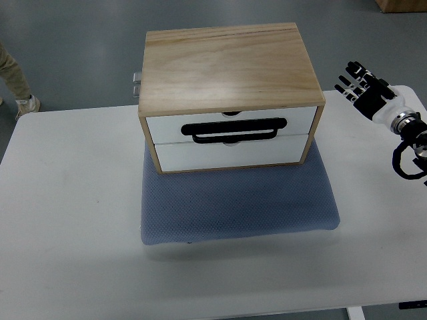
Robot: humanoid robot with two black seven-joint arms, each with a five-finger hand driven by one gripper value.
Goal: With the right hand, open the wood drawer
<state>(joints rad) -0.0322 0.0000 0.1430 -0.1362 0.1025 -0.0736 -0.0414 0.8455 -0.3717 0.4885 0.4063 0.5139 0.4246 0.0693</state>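
Far left, at the picture's edge, you have a person's leg in beige trousers with a light shoe planted on the grey floor, just past the back corner of your white rectangular worktop.

Moving in, a blue-grey padded fabric mat lies flat on the worktop, and on its rear half sits the light wooden two-drawer box with white drawer fronts. A small metal fitting pokes out at the box's back left side. Both white fronts face you and sit flush with the wooden frame, so the drawers look closed. A black loop handle lies across the seam between the upper front and the lower front; from here you can't tell which drawer it belongs to.

Now to the right: your black-fingered, white-wristed right hand hangs over the worktop's far right corner, well apart from the box and lower than its top. Its fingers are extended and slightly spread, pointing up and left, holding nothing. The black cabling of the right arm runs off the right edge.

At the top right corner, a bit of a brown cardboard box shows on the floor.
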